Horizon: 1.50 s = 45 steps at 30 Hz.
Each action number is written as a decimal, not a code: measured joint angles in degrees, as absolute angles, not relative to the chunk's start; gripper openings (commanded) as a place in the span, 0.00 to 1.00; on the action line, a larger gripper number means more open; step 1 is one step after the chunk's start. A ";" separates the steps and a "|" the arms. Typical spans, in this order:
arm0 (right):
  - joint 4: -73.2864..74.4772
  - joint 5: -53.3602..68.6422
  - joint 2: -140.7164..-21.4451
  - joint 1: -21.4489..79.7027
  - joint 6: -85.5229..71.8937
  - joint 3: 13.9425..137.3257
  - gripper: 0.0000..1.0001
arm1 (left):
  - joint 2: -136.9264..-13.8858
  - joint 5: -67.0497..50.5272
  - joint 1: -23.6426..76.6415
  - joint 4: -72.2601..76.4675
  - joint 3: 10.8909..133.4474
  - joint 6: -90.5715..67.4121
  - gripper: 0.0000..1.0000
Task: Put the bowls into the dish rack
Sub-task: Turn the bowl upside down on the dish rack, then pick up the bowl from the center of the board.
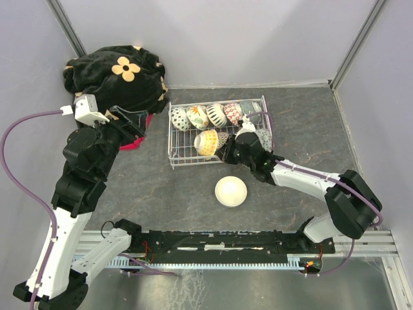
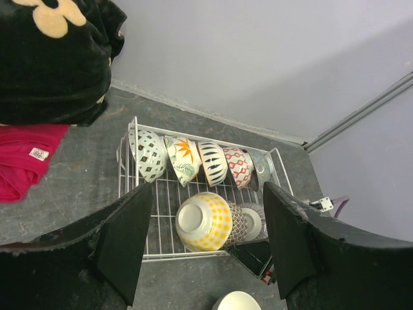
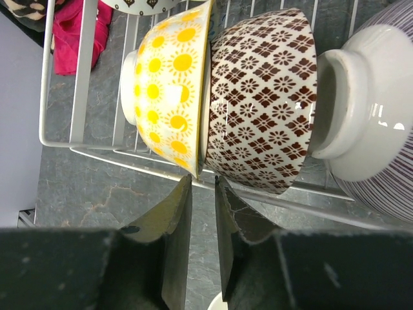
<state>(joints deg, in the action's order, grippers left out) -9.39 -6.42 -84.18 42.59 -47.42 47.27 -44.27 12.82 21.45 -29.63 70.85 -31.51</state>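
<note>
Nearest the overhead camera, one white bowl (image 1: 231, 191) sits upright on the grey table (image 1: 161, 194), at 6 o'clock from the dish rack (image 1: 173, 139). Inside the rack, five patterned bowls stand on edge along the far side. Nearer, a yellow sunburst bowl (image 3: 169, 87) nests against a brown diamond-patterned bowl (image 3: 264, 97). Just below these, the right gripper (image 3: 203, 213) holds nothing, its fingers nearly together. At 9 o'clock, the left gripper (image 2: 203, 248) hovers spread wide, beside a black floral cloth (image 1: 116, 74).

The top external view looks down from overhead; both wrist views, nearer, share the dish rack (image 1: 216, 132).
</note>
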 measured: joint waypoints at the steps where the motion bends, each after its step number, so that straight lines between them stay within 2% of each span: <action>1: -9.26 -6.46 -83.92 42.59 -47.33 47.13 0.29 | -44.27 12.82 21.45 -29.63 70.85 -31.51 0.76; 11: -6.72 -6.55 -80.27 42.59 -46.65 46.61 0.36 | -44.64 12.01 21.45 -29.43 70.85 -31.51 0.75; 24: -5.34 -6.07 -78.22 42.59 -46.41 46.15 0.38 | -44.73 11.84 21.45 -29.26 70.67 -31.51 0.75; 31: 1.98 -4.56 -71.26 43.42 -42.59 45.91 0.40 | -44.93 11.84 21.45 -29.02 70.46 -31.51 0.75; 36: 11.94 -5.17 -68.66 49.95 -38.02 46.57 0.40 | -45.19 11.79 21.45 -29.02 70.41 -31.51 0.76; 42: 23.81 -9.85 -73.47 62.85 -34.46 47.70 0.40 | -45.47 11.81 21.45 -29.04 70.41 -31.51 0.76; 45: 27.55 -12.64 -76.49 66.11 -33.67 48.97 0.40 | -45.50 11.79 21.45 -29.04 70.41 -31.51 0.76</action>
<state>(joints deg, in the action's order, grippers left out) 27.55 -12.64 -76.49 66.11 -33.67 48.97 -45.50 11.79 21.45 -29.04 70.41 -31.51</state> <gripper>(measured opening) 0.401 0.756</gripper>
